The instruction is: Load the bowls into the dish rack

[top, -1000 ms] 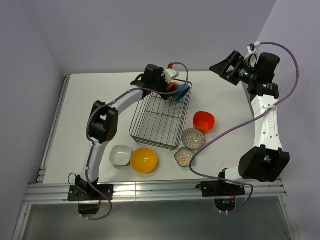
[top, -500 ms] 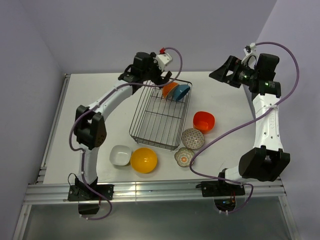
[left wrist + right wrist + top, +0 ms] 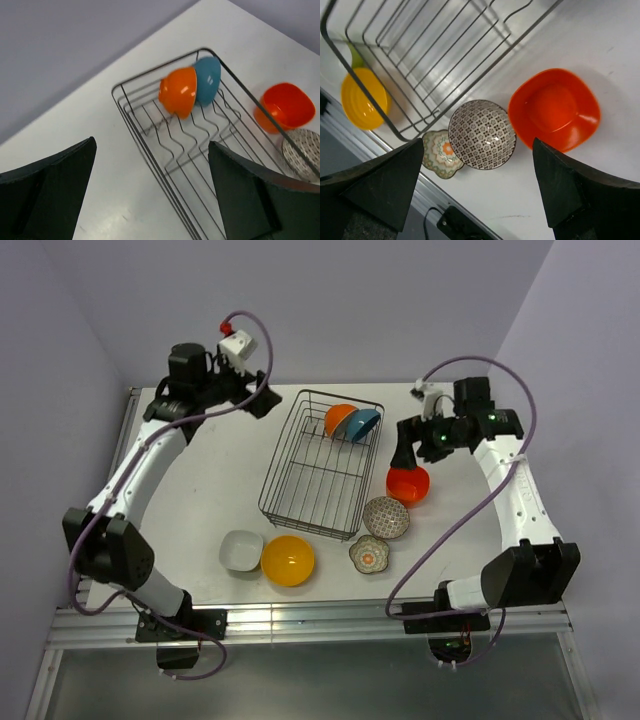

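a white table (image 3: pixel 200 470) stands under plain lilac walls (image 3: pixel 350 300). the wire dish rack (image 3: pixel 281 452) holds an orange bowl (image 3: pixel 339 420) and a blue bowl (image 3: pixel 364 424) on edge at its far end. the red-orange bowl (image 3: pixel 408 483), patterned bowl (image 3: pixel 386 517), floral bowl (image 3: pixel 368 554), yellow bowl (image 3: pixel 288 560) and white bowl (image 3: pixel 241 550) sit on the table around its near end. the left gripper (image 3: pixel 152 145) and right gripper (image 3: pixel 479 150) both gape, holding nothing.

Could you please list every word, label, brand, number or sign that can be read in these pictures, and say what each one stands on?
None: no readable text, brand, number or sign shows in any view.
The grey-brown patterned bowl and the small floral bowl carry only decoration, no letters.
The dish rack is bare wire with no tag in sight.
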### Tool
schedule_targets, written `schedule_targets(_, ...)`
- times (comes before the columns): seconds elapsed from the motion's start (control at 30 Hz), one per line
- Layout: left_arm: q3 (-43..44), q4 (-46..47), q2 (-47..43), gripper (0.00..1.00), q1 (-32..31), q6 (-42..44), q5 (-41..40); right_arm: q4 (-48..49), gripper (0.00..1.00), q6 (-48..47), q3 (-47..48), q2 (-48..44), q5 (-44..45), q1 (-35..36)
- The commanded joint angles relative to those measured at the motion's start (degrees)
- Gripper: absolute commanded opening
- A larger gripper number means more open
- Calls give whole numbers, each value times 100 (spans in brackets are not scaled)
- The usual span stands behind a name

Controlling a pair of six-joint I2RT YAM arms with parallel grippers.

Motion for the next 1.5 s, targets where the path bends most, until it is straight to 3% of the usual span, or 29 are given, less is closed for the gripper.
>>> schedule_targets(0.0,-1105,-276,-744,99,388,-143,1232,-323,95,-666,-626,-468,376,450)
schedule_targets(0.2,-2902,-1628,-1983,92,522,1710,988,144,94,-535,-1332,-759,807,935)
schedule_targets(0.33,-3570,-2858,-2528,86,566,3580,961,266,93,-517,-1420,-776,745,970)
schedule_targets(0.4,-4008,-3019,-2696,84,566,3839,848,337,93,-464,-1429,-812,780,970)
schedule_targets(0.6,-4757,-2782,-3092,81,583,4155,304,355,92,-376,-1403,-838,763,970)
schedule_targets(0.97,-4749,-2791,-2205,80,1251,4842,-5,425,91,-254,-1271,-794,772,961)
schedule_targets(1.47,-4837,-2808,-1888,76,1278,4903,302,539,91,10,-981,-513,737,961)
